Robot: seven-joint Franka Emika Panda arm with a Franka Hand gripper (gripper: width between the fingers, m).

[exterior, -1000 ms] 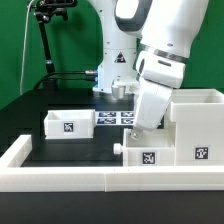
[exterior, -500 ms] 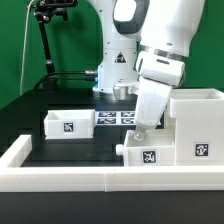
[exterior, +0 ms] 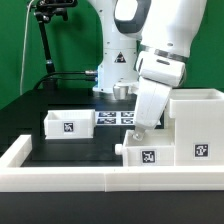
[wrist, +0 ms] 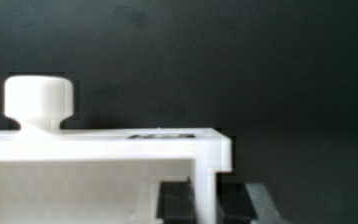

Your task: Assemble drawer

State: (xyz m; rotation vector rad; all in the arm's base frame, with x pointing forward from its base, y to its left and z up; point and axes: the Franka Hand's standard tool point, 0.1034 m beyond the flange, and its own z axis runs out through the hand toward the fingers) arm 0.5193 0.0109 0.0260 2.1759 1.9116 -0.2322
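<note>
The tall white cube-like housing (exterior: 196,122) stands at the exterior view's right, with a tag on its front. A small knobbed tray (exterior: 146,154) sits against its left side, low at the front. My gripper (exterior: 139,128) reaches down into this tray. In the wrist view the tray's knob (wrist: 37,100) and front wall (wrist: 105,148) show, and my gripper (wrist: 208,205) is shut on the tray's thin side wall, with one dark finger (wrist: 179,205) on each side of it. The second tray (exterior: 70,123) lies apart at the left on the black table.
The marker board (exterior: 117,117) lies flat behind the trays. A low white border wall (exterior: 60,178) runs along the front and left. The robot's base (exterior: 115,70) and a black stand (exterior: 45,45) are at the back.
</note>
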